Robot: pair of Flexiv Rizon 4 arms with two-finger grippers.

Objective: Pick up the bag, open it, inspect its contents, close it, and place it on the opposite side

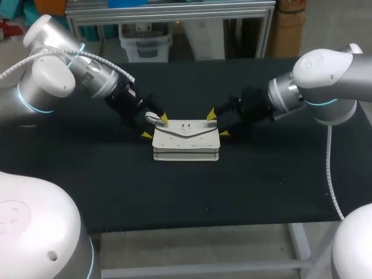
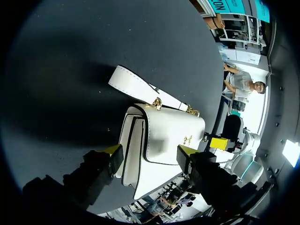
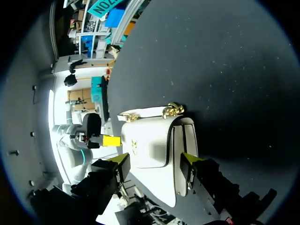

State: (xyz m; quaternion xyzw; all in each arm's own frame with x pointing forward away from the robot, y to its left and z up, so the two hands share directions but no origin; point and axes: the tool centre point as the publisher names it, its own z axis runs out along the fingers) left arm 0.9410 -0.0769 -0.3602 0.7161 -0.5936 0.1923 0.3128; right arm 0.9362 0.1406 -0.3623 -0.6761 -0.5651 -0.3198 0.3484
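2 grippers flank 1 white bag, which lies flat near the middle of the black table, flap shut, its long axis running 9 to 3 o'clock in the head view. The left gripper sits at the bag's 10 o'clock corner and the right gripper at its 2 o'clock corner — about equally near. Each pair of fingers stands wide apart, straddling 1 short end of the bag across its depth. Neither visibly pinches it, so both appear to hold nothing. The strap trails on the table ahead of the left gripper, past the bag's gold fittings. Judged step: the release, under way — the fingers are opening across the bag's short axis.
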